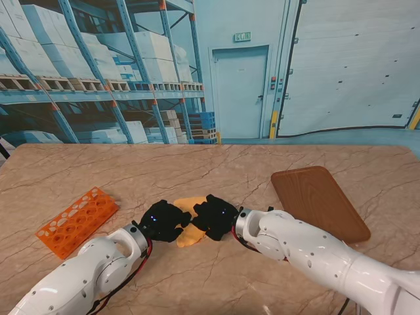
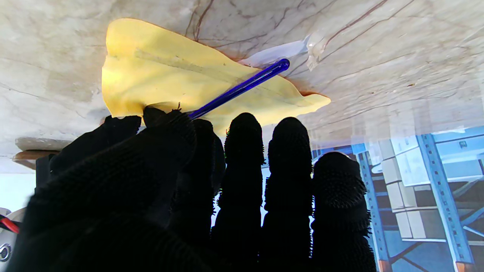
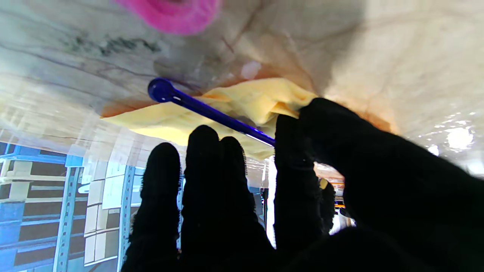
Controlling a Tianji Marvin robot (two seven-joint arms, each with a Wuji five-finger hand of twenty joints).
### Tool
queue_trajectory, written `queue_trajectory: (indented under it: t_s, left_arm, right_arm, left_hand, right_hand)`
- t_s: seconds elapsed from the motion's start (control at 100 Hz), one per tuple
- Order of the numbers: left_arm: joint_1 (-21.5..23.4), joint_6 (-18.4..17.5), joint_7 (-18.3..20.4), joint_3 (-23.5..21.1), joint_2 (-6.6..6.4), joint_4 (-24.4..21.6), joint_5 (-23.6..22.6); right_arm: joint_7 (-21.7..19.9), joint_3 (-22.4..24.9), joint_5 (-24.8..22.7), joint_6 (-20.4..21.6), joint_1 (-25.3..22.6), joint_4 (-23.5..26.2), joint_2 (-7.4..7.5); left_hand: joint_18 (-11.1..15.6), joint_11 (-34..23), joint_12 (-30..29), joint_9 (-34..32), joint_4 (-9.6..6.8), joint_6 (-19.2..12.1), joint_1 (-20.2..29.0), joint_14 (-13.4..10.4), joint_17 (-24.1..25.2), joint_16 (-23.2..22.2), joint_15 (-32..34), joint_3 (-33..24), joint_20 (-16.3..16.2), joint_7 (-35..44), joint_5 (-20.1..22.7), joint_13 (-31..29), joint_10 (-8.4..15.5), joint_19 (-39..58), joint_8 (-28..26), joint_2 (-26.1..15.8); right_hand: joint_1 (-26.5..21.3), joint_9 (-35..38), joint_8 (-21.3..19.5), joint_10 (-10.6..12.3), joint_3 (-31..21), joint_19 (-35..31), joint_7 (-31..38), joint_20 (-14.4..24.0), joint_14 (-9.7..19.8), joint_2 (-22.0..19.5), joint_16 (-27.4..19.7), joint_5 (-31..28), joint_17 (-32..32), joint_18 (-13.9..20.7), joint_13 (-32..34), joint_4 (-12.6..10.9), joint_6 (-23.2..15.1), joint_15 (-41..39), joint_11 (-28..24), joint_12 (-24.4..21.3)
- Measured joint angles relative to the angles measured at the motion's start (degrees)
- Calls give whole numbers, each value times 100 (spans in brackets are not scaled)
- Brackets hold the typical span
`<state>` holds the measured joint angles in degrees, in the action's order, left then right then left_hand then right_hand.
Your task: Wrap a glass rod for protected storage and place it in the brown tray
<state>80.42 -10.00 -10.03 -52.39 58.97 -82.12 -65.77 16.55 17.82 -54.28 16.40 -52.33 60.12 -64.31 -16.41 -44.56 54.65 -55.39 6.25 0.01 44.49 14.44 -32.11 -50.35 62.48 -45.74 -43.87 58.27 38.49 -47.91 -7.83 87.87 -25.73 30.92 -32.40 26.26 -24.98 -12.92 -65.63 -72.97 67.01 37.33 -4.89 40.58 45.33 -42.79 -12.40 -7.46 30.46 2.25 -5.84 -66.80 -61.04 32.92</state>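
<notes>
A yellow cloth lies on the marble table between my two black-gloved hands. On it rests a blue glass rod, also in the right wrist view; in the stand view my hands hide it. My left hand pinches the cloth's edge between thumb and forefinger, right beside one end of the rod. My right hand pinches a raised fold of the cloth at the rod's other end. The brown tray lies to the right, apart from both hands.
An orange test-tube rack sits at the left near the table's front. A clear scrap of film lies just past the cloth. A blurred pink shape shows beyond the rod. The tray's edge shows beside my left thumb.
</notes>
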Motion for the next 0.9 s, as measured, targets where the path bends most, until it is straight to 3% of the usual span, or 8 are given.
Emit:
queue_trajectory:
  t_s: [0.18, 0.21, 0.4, 0.42, 0.47, 0.59, 0.8, 0.9]
  left_arm:
    - [21, -123, -20, -85, 13, -6, 18]
    - [29, -143, -35, -102, 13, -10, 18]
    - [44, -180, -138, -126, 13, -24, 4]
    - [44, -180, -139, -126, 13, -26, 4]
    - [44, -180, -138, -126, 14, -31, 5]
    - [42, -126, -112, -106, 15, -52, 29]
    - [-4, 311, -14, 65, 33, -87, 152]
    - [-50, 446, 46, 158, 43, -100, 157]
  right_arm:
    - [72, 96, -1, 43, -44, -69, -18]
    - [95, 104, 0, 43, -52, -84, -20]
    - [195, 262, 36, 17, -118, -161, -61]
    - [194, 282, 44, 10, -123, -161, -63]
    - [187, 319, 67, -12, -132, -160, -67]
    - [167, 404, 120, -76, -149, -147, -79]
    - [126, 463, 227, -166, -157, -143, -117]
    - [112, 475, 285, -203, -156, -146, -144]
  left_hand:
    - [0, -55, -623, 275, 0, 50, -246, 11, 142, 2, -89, 421, 1, -185, -36, 97, 1, -4, 3, 0]
    - [0, -55, -699, 351, 0, 65, -277, 14, 179, 2, -133, 495, 1, -234, -38, 112, -2, -14, 3, 0]
    - [0, 301, -1056, 949, 0, 367, -956, 75, 768, 2, -474, 803, -14, -913, -178, 743, -236, -418, -159, -639]
    - [0, 334, -1094, 1050, -78, 435, -1006, 81, 871, 2, -532, 901, -46, -1020, -203, 846, -253, -504, -229, -761]
    - [-18, 485, -1159, 1222, -180, 527, -1182, 141, 1085, 2, -677, 1086, -117, -1236, -264, 1048, -289, -686, -304, -772]
    - [-105, 610, -1217, 1498, -181, 760, -1385, 287, 1471, 3, -919, 1736, -239, -1638, -376, 1415, -467, -962, -303, -894]
    - [-294, 695, -1218, 1501, -200, 1009, -1496, 568, 1598, 3, -953, 2986, -418, -1884, -222, 1515, -688, -1109, -240, -1132]
    - [-395, 706, -1218, 1496, -289, 1072, -1496, 661, 1598, 4, -953, 3160, -440, -1886, -221, 1516, -751, -1112, -218, -1134]
  right_hand:
    - [253, 53, -356, 43, -117, 0, -171, -1, 11, -115, 0, 0, -1, -2, 1, -590, -344, -1, -11, -2]
    - [291, 54, -453, 62, -118, -1, -179, -1, 20, -133, 0, 2, -1, -2, 1, -802, -351, -1, -24, -3]
    - [538, 54, -945, 88, -122, -1, -129, -1, 52, -263, 0, 118, -3, -2, 2, -1614, -391, -2, -69, -4]
    - [551, 54, -959, 88, -122, -1, -119, -1, 54, -264, 0, 118, -3, -2, 3, -1729, -402, -2, -69, -4]
    - [598, 54, -983, 89, -122, -1, -103, -1, 54, -306, 0, 119, -3, -2, 3, -1740, -421, -2, -69, -3]
    - [647, 54, -1021, 90, -122, -32, -75, -1, 58, -321, 0, 125, -4, -2, 53, -1862, -428, -15, -76, -4]
    - [654, 54, -1024, 90, -122, -40, -68, -2, 61, -321, 0, 125, -4, -2, 53, -1971, -428, -15, -77, -5]
    - [655, 54, -1024, 90, -122, -41, -67, -2, 61, -321, 0, 125, -5, -2, 53, -1971, -428, -15, -77, -5]
